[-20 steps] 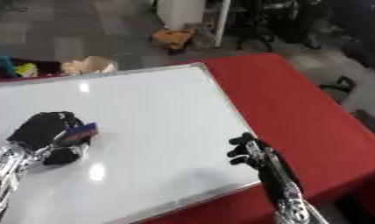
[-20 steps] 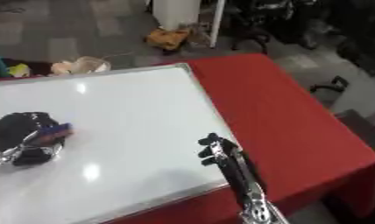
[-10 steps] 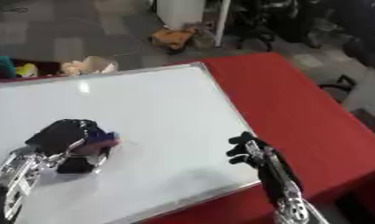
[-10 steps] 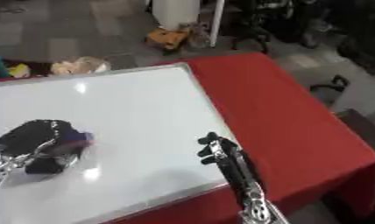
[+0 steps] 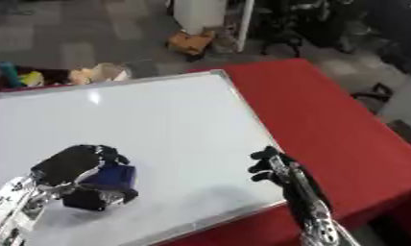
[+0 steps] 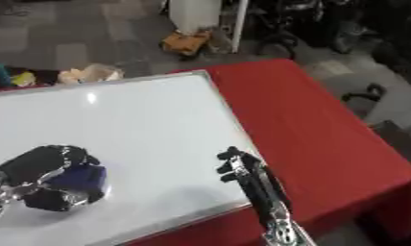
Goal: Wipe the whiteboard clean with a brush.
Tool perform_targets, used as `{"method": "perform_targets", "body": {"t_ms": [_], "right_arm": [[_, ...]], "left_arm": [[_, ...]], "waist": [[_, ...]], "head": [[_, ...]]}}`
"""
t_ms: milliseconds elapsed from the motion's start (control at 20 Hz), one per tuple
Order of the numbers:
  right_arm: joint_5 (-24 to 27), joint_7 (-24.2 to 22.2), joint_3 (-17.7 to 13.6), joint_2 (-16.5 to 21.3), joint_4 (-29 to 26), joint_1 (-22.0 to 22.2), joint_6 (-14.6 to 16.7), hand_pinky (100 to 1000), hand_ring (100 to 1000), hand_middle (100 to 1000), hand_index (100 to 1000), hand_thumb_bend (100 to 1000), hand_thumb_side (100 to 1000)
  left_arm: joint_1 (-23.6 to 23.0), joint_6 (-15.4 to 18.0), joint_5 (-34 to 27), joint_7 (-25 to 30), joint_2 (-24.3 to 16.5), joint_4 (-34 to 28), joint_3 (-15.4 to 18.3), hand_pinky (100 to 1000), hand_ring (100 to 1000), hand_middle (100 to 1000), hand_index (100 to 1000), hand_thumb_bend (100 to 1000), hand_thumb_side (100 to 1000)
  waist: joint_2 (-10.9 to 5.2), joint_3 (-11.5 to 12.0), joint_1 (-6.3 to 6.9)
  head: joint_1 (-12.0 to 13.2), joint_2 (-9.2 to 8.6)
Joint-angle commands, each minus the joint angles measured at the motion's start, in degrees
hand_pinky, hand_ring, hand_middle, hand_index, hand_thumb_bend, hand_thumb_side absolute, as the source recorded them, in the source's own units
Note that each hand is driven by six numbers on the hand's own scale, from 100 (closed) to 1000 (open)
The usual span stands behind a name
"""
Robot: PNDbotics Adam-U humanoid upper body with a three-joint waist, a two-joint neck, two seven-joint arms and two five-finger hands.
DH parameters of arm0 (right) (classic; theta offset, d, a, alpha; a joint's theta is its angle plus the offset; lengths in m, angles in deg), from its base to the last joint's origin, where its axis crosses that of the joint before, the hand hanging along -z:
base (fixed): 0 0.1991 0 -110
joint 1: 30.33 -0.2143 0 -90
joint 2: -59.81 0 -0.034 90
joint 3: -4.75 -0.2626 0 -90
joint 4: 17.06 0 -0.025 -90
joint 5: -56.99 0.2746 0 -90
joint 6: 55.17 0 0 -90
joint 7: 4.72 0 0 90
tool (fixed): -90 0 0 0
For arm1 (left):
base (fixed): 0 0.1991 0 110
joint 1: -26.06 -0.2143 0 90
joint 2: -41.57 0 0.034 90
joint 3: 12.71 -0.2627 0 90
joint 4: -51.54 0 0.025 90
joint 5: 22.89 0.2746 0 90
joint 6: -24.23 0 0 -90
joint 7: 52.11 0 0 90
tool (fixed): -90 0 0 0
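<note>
The black left hand (image 5: 70,166) curls round a dark blue block-shaped brush (image 5: 108,178) on the near left of the white metal-framed whiteboard (image 5: 158,125); the right hand (image 5: 272,166) hovers, fingers curled, over its near right edge; red tablecloth (image 5: 326,125) beneath.

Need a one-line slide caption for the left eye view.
Left hand curled round a blue brush on the whiteboard; right hand at its right edge.

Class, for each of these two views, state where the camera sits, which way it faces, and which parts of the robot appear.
Left eye view: in the head, looking down at the whiteboard on the red table; left hand curled on the blue brush, right hand at the board's edge.
Right eye view: beside it, same aim, same hands.
Shared: everything, slightly shifted.
</note>
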Motion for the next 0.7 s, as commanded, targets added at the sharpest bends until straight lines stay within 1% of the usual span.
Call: {"method": "perform_targets", "body": {"t_ms": [50, 250, 450, 600, 700], "right_arm": [[0.28, 0.08, -0.40, 0.99, -0.64, -0.06, 0.09, 606, 639, 482, 688, 100, 872], [0.25, 0.17, -0.48, 0.94, -0.53, 0.04, 0.11, 606, 639, 482, 688, 100, 872], [0.19, 0.35, -0.66, 0.93, -0.50, 0.13, 0.17, 606, 639, 482, 688, 100, 872], [0.10, 0.47, -0.76, 0.91, -0.40, 0.25, 0.18, 606, 639, 482, 688, 100, 874], [0.06, 0.54, -0.79, 0.85, -0.27, 0.28, 0.21, 606, 639, 482, 688, 100, 874]], "left_arm": [[-0.13, -1.31, -2.96, 2.63, -1.57, -4.92, 0.63, 581, 596, 611, 844, 417, 1000], [-2.16, -4.29, -6.47, 2.87, -2.33, -10.23, 3.57, 575, 585, 600, 847, 383, 1000], [-4.46, -7.65, -9.88, 1.35, -3.60, -15.25, 7.67, 569, 570, 587, 860, 386, 1000], [-6.01, -10.12, -12.34, -0.55, -4.39, -17.20, 11.13, 557, 550, 567, 874, 375, 979], [-6.96, -11.79, -14.02, -1.65, -4.59, -18.09, 13.00, 557, 546, 562, 882, 367, 961]], "waist": [[-0.83, 0.07, 0.10], [-0.92, 0.42, 0.15], [-0.89, 0.90, 0.18], [-0.94, 1.11, 0.31], [-0.97, 1.21, 0.39]], "head": [[-0.15, -0.50], [-0.35, -0.48], [-0.38, -0.54], [0.69, -0.56], [1.88, -0.81]]}}
